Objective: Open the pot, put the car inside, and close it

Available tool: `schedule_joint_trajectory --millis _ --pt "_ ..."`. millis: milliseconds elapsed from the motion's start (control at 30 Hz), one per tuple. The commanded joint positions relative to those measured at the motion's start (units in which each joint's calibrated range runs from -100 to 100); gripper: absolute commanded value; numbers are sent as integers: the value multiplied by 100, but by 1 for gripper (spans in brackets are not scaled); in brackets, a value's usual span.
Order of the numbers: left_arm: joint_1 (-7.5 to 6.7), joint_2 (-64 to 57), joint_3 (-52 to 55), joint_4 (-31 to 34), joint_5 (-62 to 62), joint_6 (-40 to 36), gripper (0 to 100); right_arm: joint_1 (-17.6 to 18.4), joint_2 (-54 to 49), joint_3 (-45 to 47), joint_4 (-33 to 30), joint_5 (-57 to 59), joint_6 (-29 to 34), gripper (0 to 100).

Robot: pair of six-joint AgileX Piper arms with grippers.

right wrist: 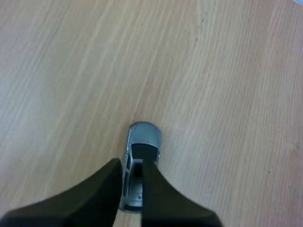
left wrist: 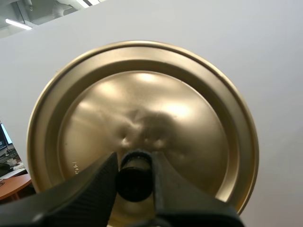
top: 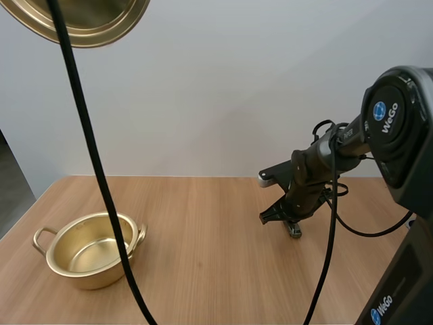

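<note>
Brass-coloured pot (top: 81, 274) stands open and empty on the wooden table (top: 216, 271), at about 8 o'clock of the tabletop in the high view. Its lid (top: 88, 20) is off and hangs high in the air, up toward 11 o'clock. The left gripper (left wrist: 134, 163) holds it there, with its jaws clamped on the black knob (left wrist: 135, 177), and the lid's face is turned toward the wrist camera.

Opening looks done. Loading the car and closing the pot are both left to do.

The small silver car (right wrist: 144, 137) sits on the table at about 3 o'clock, well apart from the pot. The right gripper (right wrist: 132, 163) is down on it. Its jaws are nearly together and are opening at the car's rear half, not yet gripping it, and the car is not yet lifted.

In the right wrist view the car's long axis runs nearly 6 to 12 o'clock, leaning slightly toward 1. Its rounded bonnet points away from the gripper.
</note>
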Motion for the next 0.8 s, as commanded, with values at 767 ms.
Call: schedule_joint_trajectory --millis 767 --pt "-1 2 2 -2 350 33 0 -146 397 -1 -249 -352 59 61"
